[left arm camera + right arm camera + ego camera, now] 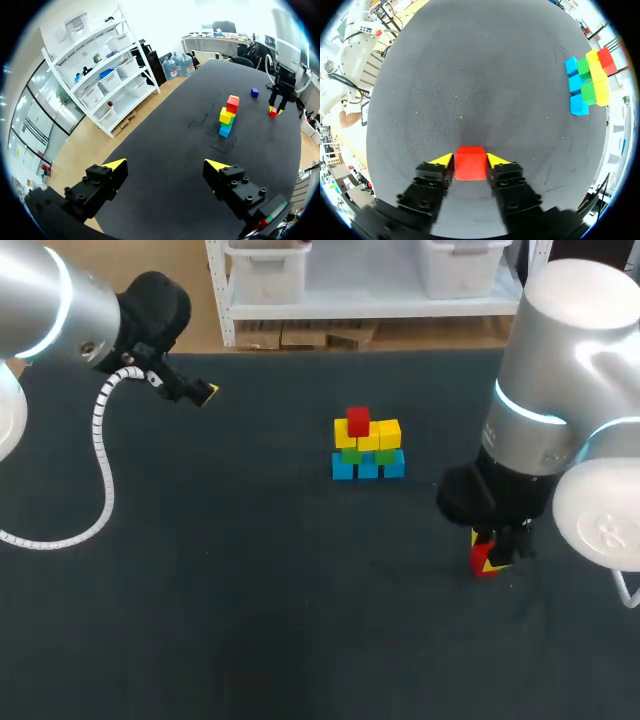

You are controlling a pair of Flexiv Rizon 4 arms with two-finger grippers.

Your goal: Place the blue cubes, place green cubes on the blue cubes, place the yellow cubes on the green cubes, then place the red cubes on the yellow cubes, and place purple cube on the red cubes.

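The dark worktop (200, 590) runs back to a far edge. The left arm hangs over the worktop's far left part, and its end effector (165, 165) has its fingers apart with nothing between them. The right arm's bulk covers the right side in the head view. Its end effector (470, 159) is closing on a loose red cube (470, 169), low at the surface; whether the cube rests on it cannot be told.

The stack (367, 445) stands mid-worktop, well in from every edge and well apart from both end effectors. It has blue cubes (368, 468) at the base, then green cubes (352, 454), yellow cubes (388, 433), and one red cube on top (358, 421).

A purple cube (255, 92) lies near the right end effector, seen only from the left wrist.
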